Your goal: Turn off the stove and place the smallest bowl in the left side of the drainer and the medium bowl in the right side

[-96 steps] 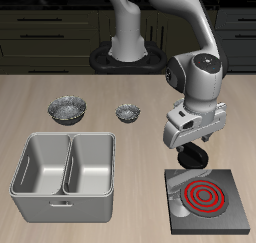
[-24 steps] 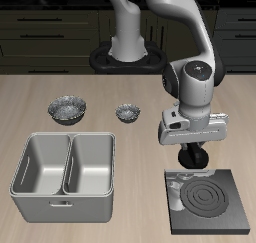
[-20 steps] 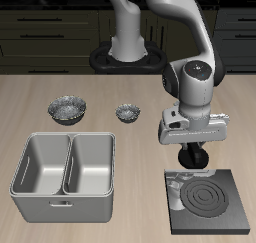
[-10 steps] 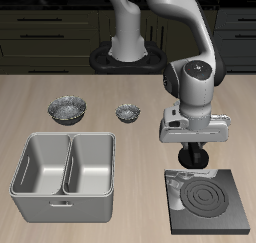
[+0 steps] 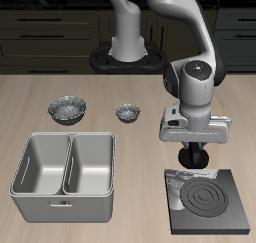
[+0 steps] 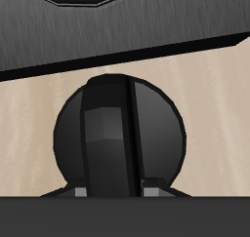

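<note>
Wrist view only: gripper (image 6: 110,189) fingers straddling stove knob (image 6: 118,134) ridge.

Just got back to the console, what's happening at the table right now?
The gripper is down at the stove knob, with the knob right between its fingers; contact can't be confirmed. The coil looks dark, not glowing. The smallest bowl and the medium bowl sit on the table behind the drainer, whose two compartments hold nothing, so the bowl steps are not yet done.

A round black knob (image 6: 119,134) with a raised centre ridge fills the view, beside the stove's (image 6: 107,31) black edge.
</note>
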Tool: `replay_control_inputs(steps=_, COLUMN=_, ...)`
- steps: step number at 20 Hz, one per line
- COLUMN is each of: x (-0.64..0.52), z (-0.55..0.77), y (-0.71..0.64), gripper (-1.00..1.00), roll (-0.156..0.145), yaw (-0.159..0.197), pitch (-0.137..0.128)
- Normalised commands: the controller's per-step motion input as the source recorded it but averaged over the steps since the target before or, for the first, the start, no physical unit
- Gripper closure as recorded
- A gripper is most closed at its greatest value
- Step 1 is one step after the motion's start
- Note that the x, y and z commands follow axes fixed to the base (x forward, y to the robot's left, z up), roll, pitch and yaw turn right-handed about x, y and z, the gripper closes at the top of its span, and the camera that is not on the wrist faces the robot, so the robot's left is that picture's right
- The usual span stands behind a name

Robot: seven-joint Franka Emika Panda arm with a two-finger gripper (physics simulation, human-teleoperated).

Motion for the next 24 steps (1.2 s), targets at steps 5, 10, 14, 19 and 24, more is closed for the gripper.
replay_control_inputs(steps=5, x=0.00, z=0.08, y=-0.08, gripper=1.00, roll=-0.002, yaw=-0.044, pitch=-0.004)
replay_control_inputs(steps=10, x=0.01, z=0.13, y=-0.11, gripper=1.00, roll=0.003, yaw=-0.063, pitch=-0.010)
replay_control_inputs(steps=14, x=0.04, z=0.11, y=-0.13, gripper=1.00, roll=-0.009, yaw=-0.029, pitch=-0.026)
replay_control_inputs(steps=19, x=0.02, z=0.05, y=-0.06, gripper=1.00, roll=0.021, yaw=-0.068, pitch=0.008)
replay_control_inputs(steps=24, x=0.01, z=0.07, y=-0.05, gripper=1.00, roll=0.002, yaw=-0.044, pitch=-0.011)
